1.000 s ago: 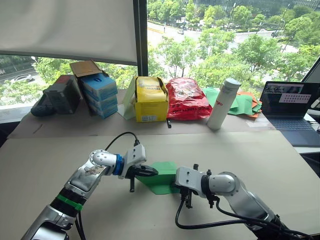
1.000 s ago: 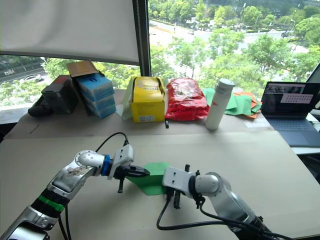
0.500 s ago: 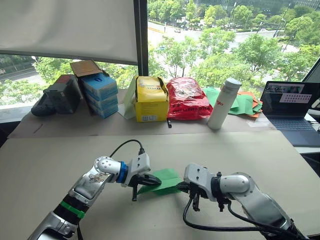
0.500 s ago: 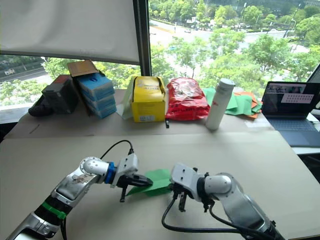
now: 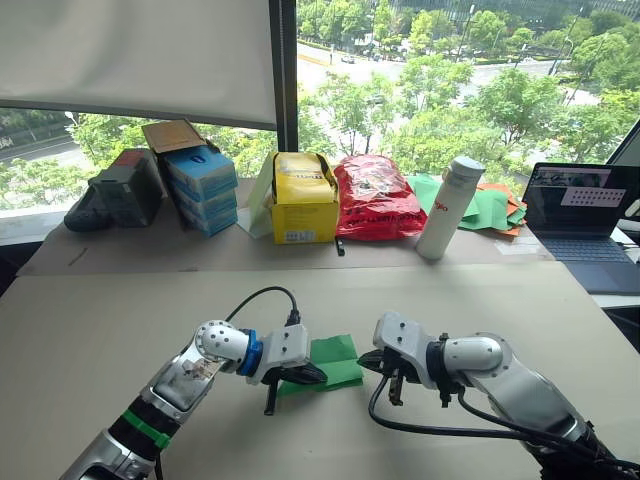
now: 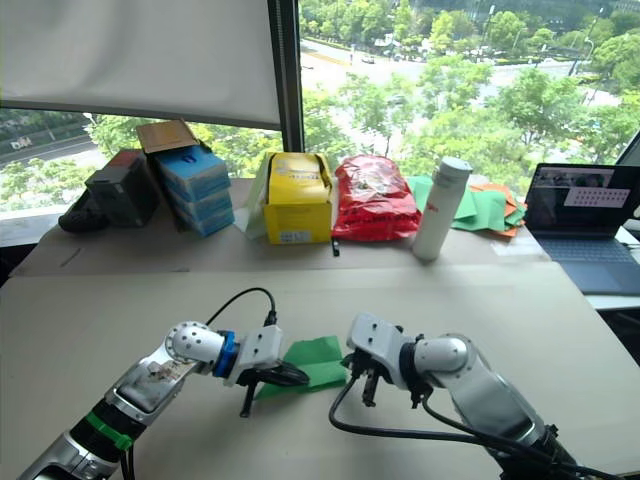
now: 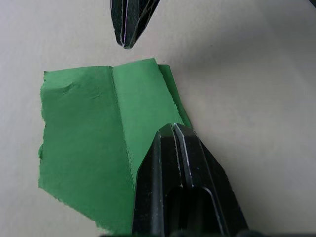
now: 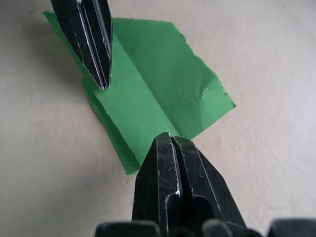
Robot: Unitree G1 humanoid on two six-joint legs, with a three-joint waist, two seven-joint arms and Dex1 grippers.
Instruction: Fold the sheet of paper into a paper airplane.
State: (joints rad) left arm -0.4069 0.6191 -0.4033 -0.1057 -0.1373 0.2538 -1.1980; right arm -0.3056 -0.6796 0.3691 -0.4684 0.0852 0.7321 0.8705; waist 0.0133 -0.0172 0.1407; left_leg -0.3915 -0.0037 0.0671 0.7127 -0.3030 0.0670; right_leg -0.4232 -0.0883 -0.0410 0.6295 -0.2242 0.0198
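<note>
The sheet of paper (image 5: pixel 338 360) is bright green and folded, with a lengthwise crease and ragged edges. It lies low on the tan table (image 5: pixel 120 320) between my two grippers. My left gripper (image 5: pixel 308 376) is shut on the near-left part of the sheet (image 7: pixel 84 138); its fingertips (image 7: pixel 173 129) sit by the sheet's near edge. My right gripper (image 5: pixel 366 360) is shut at the sheet's right edge. In the left wrist view its tip (image 7: pixel 127 43) hangs just off that edge, apart from the paper. In the right wrist view the crease (image 8: pixel 148 94) runs up to my right fingertips (image 8: pixel 170 140). A paper airplane is out of view.
Along the back of the table stand stacked blue boxes (image 5: pixel 200 190), a yellow box (image 5: pixel 302 200), a red bag (image 5: pixel 375 198) and a white bottle (image 5: pixel 447 208). A heap of green and orange sheets (image 5: pixel 490 208) and an open laptop (image 5: pixel 580 215) are at the far right.
The sheet was tilted up between the grippers and now lies lower and flatter. My left gripper moved right and down with it. My right gripper rose a little at the sheet's right edge.
</note>
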